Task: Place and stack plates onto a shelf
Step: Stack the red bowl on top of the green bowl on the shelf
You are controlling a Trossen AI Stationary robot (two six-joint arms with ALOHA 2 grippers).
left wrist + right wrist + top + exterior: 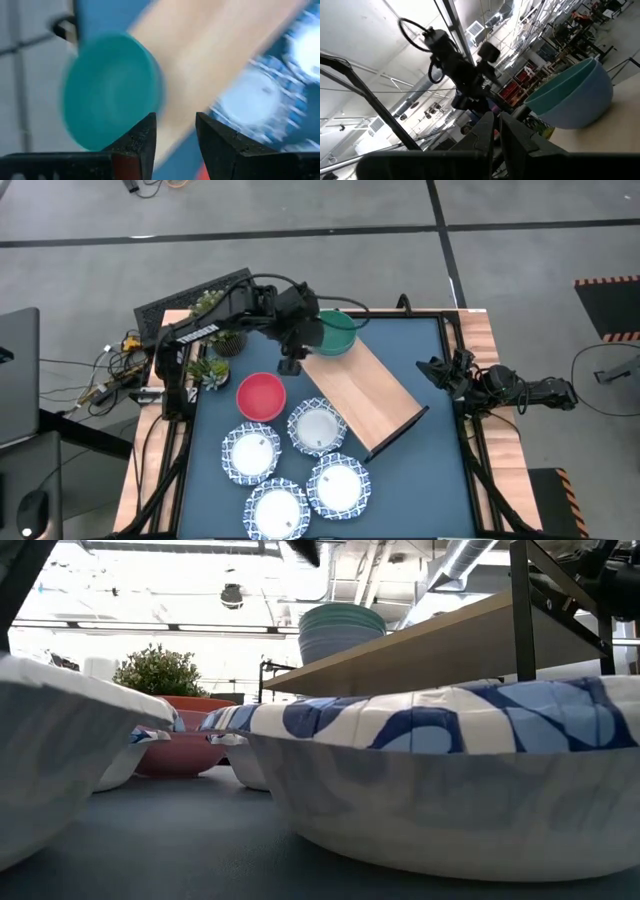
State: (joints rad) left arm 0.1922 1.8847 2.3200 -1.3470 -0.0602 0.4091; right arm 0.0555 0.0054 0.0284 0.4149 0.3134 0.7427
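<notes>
Four blue-rimmed white plates lie on the table in the near middle: two to the left (250, 452) (277, 510) and two to the right (317, 427) (339, 485). The one at the far right of the group lies next to the shelf's near long edge. The wooden shelf (362, 390) stands slantwise at the table's centre. My left gripper (291, 364) (175, 135) is open and empty. It hovers by the shelf's far left end, between the red bowl and the green bowl. My right gripper (432, 370) (496, 131) is shut and empty at the table's right edge.
A green bowl (337, 332) (112, 90) stands on the shelf's far end; in the low view (340, 630) it looks stacked on others. A red bowl (261, 396) stands on the table left of the shelf. Potted plants (212, 370) stand at the far left corner.
</notes>
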